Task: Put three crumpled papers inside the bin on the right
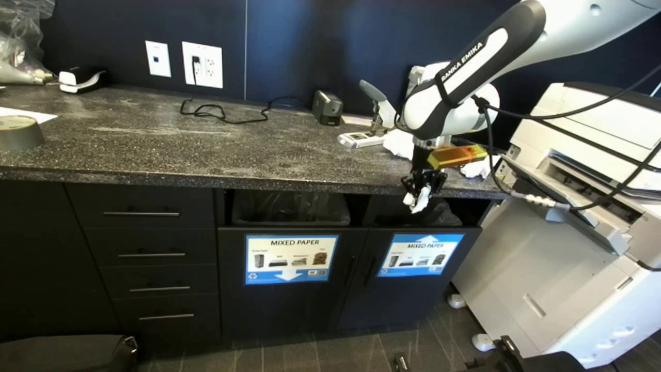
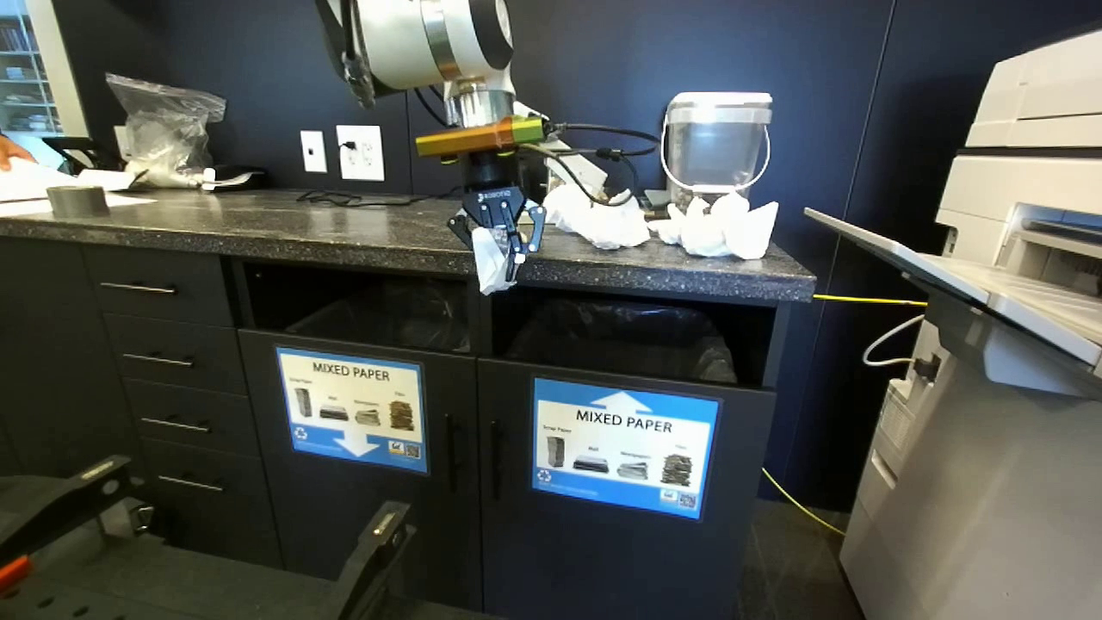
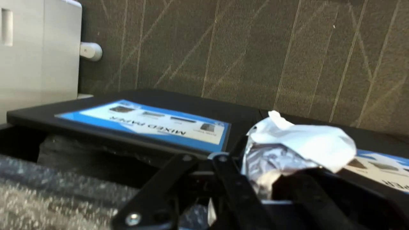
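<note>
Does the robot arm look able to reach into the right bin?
Probably yes: its jaws hold a paper past the edge of the counter, and the right bin is open at the front. The counter covers it from above, so the jaws would likely have to slip in underneath.

Countertop [image 1: 206, 150]: tape roll [image 1: 18, 135] at end away from printer [image 1: 547, 274]; pencil sharpener [image 1: 327, 107] near stapler [image 1: 383, 112], its top raised. Black cord [image 1: 242, 122] loose near back. Wall outlet [image 1: 213, 75] above, plug [image 1: 195, 61] inserted. Clear bucket [image 2: 719, 146] upright, lid [image 2: 720, 99] on, handle [image 2: 716, 189] hanging. Plastic bag [image 2: 168, 129] near wall [image 2: 258, 86].
</note>
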Robot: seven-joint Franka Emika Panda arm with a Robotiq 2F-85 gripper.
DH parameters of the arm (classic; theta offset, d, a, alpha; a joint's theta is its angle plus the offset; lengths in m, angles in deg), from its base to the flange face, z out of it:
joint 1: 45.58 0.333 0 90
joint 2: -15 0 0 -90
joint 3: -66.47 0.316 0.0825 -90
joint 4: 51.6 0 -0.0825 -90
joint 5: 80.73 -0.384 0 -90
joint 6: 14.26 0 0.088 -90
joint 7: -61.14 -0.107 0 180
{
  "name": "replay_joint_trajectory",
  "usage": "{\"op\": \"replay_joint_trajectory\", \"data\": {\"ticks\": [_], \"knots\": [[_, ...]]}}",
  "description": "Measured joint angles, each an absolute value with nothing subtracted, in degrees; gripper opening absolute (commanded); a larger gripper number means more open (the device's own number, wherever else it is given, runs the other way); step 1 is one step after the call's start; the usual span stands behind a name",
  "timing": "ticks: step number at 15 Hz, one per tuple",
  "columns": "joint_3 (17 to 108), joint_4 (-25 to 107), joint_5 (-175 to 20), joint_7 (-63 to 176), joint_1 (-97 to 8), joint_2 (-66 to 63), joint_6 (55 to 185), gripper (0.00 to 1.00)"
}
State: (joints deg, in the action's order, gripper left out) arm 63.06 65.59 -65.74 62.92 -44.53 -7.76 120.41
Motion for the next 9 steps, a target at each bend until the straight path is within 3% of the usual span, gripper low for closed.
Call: {"op": "replay_joint_trajectory", "data": {"ticks": [4, 9], "knots": [[61.9, 72.3, -65.2, 58.7, -44.6, -7.6, 126.4, 0.05], [59.4, 80.2, -65.0, 52.6, -44.5, -7.8, 143.3, 0.05]]}}
